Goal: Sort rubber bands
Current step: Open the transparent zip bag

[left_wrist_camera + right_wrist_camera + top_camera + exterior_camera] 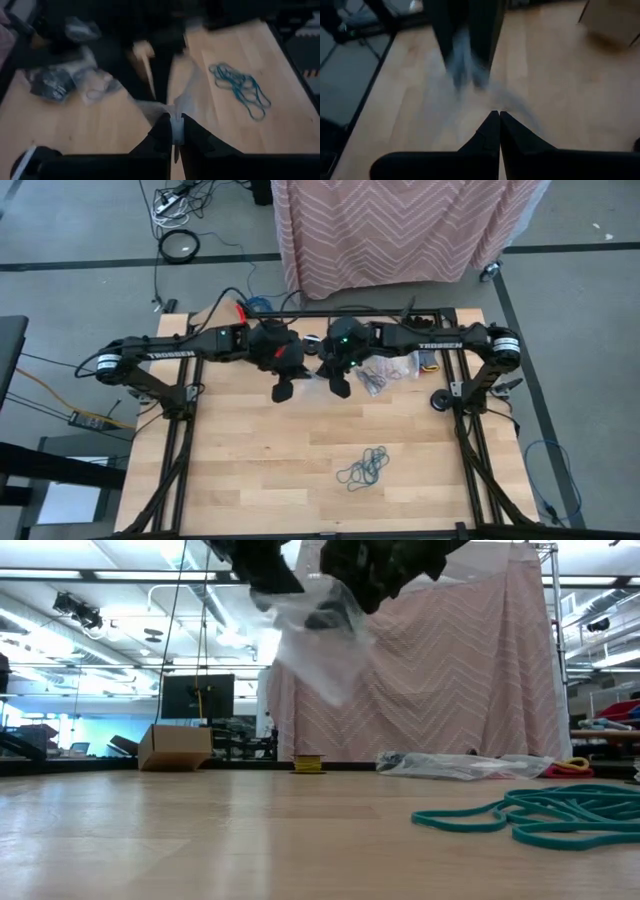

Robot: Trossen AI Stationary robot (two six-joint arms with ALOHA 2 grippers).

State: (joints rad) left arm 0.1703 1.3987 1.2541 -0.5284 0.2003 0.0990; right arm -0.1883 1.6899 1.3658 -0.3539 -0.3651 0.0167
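- Both arms meet above the far middle of the counter (250,440), holding one clear plastic bag (318,635) in the air between them.
- The left gripper (175,131) is clenched on a bag edge; the film shows between its fingertips.
- The right gripper (496,120) is clenched tight; from the low view it appears to pinch the same bag, though the contact itself is blurred.
- A tangle of teal rubber bands (362,468) lies loose on the near counter, well apart from both grippers.
- More bags (385,370), some with dark contents, lie by the right arm.
- Handling judgement: the bands are light, thin and floppy; they will likely snag together. Pinch a single strand at the tangle's edge.
- Legible writing: "TROSSEN" on both arms.
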